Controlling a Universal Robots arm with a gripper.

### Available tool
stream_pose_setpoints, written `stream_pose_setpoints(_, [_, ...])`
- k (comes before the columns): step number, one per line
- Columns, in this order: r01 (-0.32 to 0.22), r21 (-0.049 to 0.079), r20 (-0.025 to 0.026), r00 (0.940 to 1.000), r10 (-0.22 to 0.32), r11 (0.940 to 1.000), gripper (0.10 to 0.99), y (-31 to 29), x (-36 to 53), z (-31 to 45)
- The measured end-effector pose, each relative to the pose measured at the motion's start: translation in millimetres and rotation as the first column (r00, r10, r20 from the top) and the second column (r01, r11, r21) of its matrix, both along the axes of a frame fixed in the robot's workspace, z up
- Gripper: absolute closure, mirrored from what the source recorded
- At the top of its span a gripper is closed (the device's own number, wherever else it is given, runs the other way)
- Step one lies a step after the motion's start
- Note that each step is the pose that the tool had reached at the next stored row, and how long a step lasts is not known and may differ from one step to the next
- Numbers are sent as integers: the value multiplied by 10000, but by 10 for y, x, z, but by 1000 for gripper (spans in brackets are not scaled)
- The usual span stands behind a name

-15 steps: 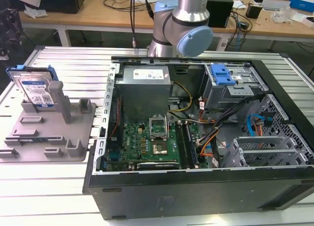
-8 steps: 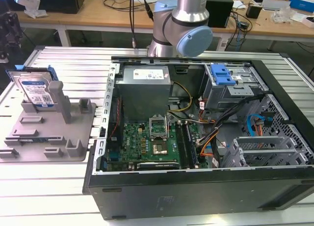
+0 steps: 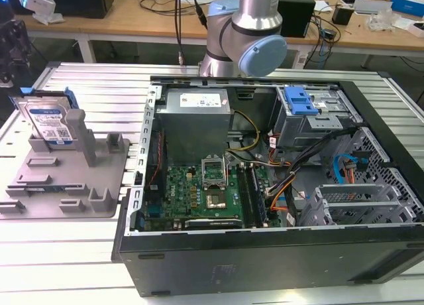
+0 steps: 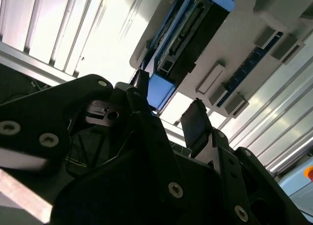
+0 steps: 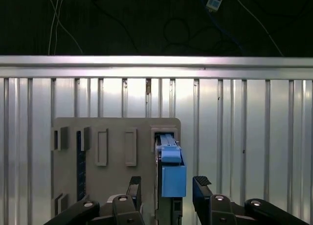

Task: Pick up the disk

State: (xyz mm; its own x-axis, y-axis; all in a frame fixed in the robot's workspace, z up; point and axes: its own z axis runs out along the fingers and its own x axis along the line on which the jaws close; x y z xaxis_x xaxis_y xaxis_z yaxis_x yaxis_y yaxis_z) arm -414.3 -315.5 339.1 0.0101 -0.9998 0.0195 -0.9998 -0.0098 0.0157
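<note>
The disk (image 3: 48, 122) stands on edge in a slot of the grey holder tray (image 3: 66, 185) at the exterior view's left. It is silver-grey with a white-and-blue label and blue side rails. In the first wrist view I look down on the disk (image 5: 172, 171) edge-on, its blue rail uppermost, with my gripper (image 5: 167, 188) open and one finger on each side of it in the picture, apart from it. The second wrist view has the disk (image 4: 181, 39) beyond the open gripper (image 4: 168, 110). Nothing is held.
The robot arm (image 3: 248, 33) rises at the back of the slatted metal table (image 3: 59, 265). An open computer case (image 3: 265, 185) takes up the middle and the exterior view's right, with a blue-tabbed drive cage (image 3: 301, 103) inside. Benches with cables stand behind.
</note>
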Motion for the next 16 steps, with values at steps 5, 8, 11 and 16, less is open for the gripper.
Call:
stream_pose_setpoints(5, [-1, 1, 3, 10000, 1, 10000, 545, 6, 0, -42])
stream_pose_setpoints(8, [-6, 0, 2, 10000, 6, 10000, 545, 13, -6, -70])
stream_pose_setpoints(11, [-29, 0, 2, 10000, 29, 10000, 545, 21, -19, -107])
stream_pose_setpoints(16, [-64, 0, 2, 10000, 64, 10000, 545, 30, -31, -172])
